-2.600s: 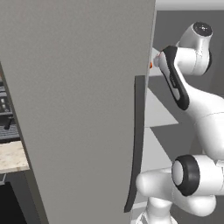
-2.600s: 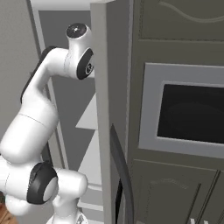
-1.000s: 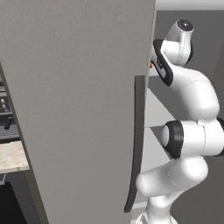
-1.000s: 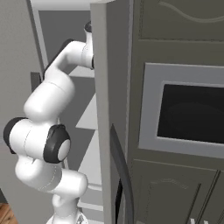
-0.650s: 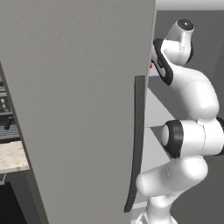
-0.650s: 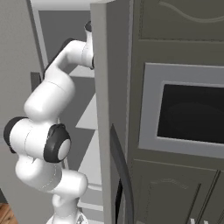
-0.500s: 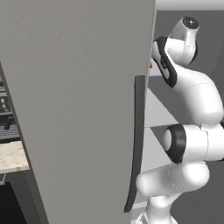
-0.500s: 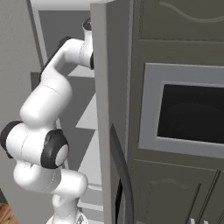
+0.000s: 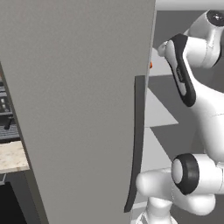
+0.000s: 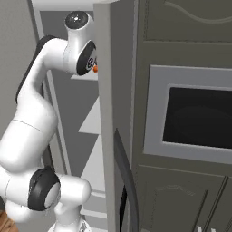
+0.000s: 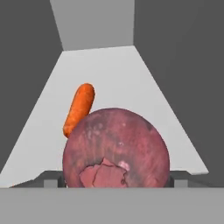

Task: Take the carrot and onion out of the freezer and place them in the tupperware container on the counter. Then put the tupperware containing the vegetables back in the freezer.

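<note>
Here the hand view looks into the freezer (image 9: 78, 109), where the onion (image 11: 116, 148) is big and close at 6 o'clock above a pale shelf (image 11: 127, 74). The carrot (image 11: 79, 109) lies just behind it, toward 11 o'clock, on the shelf, apart from it. From the two base views the big grey door hides most of that; just a tiny orange bit peeks past the door edge. The arm reaches in behind the door. The pincer (image 11: 116, 181) is spread wide, one tip on each side of the onion; I cannot tell if the tips touch it. A bit of tabletop (image 9: 13, 157) shows at 9 o'clock in the left base view. A wall oven (image 10: 195, 118) sits in dark cabinets in the right base view.
</note>
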